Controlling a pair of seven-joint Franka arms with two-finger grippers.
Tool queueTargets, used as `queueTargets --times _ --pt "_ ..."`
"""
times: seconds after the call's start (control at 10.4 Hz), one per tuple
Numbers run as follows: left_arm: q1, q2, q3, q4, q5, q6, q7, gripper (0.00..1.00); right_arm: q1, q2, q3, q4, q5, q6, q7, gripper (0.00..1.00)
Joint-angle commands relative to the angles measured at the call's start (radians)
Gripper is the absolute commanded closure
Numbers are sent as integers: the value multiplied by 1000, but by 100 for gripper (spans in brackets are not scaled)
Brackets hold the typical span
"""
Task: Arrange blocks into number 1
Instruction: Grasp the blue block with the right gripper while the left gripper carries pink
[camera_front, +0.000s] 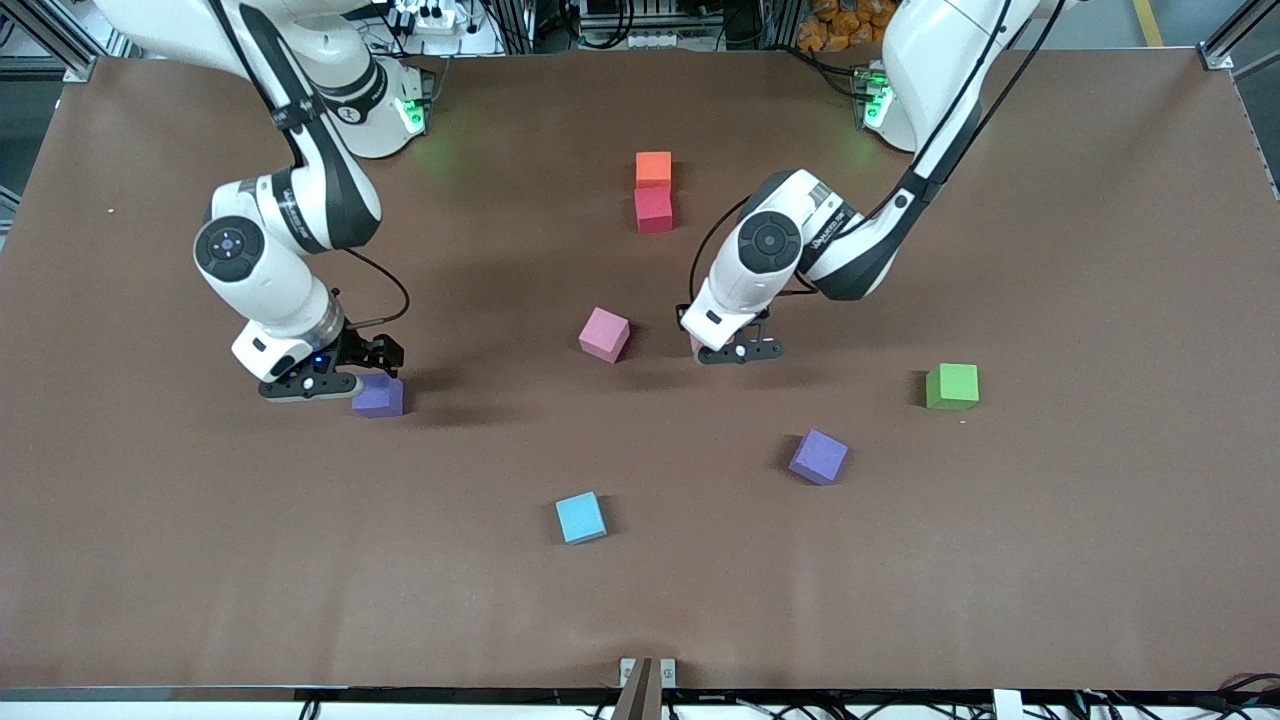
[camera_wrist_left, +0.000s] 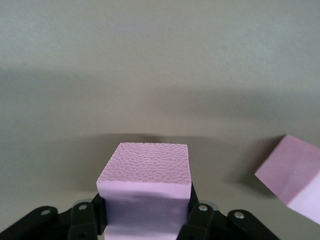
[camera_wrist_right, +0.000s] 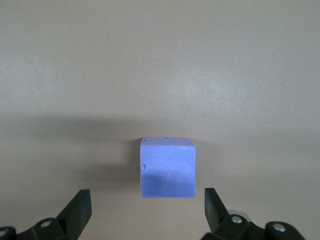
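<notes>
Small matte foam cubes lie scattered over the brown tabletop (camera_front: 1100, 560), where two white Franka arms work. An orange foam cube (camera_front: 653, 168) and a red foam cube (camera_front: 653, 210) sit touching in a short line near the robots' bases, the red one nearer the front camera. A pink foam cube (camera_front: 604, 334) rests, turned at an angle, close to the middle of the tabletop. Just beside it, toward the left arm's end, the left hand (camera_front: 738, 350) is raised above the surface with its black fingers (camera_wrist_left: 200, 220) clamped on a second pink foam cube (camera_wrist_left: 147, 192), which is almost hidden under the hand in the front view; that cube is off the tabletop. The right hand (camera_front: 318, 382) is well above the tabletop at the right arm's end, its fingers (camera_wrist_right: 75, 212) spread wide and gripping nothing, with a dark purple foam cube (camera_front: 378, 396) on the tabletop below them, touching neither. Another purple foam cube (camera_front: 819, 457) lies nearer the front camera, toward the left arm's end, with a green foam cube (camera_front: 951, 386) near it, closer still to that end. A light-blue foam cube (camera_front: 580, 518) is the closest to the front camera of them all.
</notes>
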Motion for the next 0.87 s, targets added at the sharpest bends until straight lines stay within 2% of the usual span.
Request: queueTargets --times 0.0,0.77 --pt "-43 -19 5 -8 -8 -8 1 100 -10 72 13 22 -14 42 -23 0" --pt "-181 5 5 -8 -23 -8 -196 100 -69 124 -9 24 -13 94 -132 1"
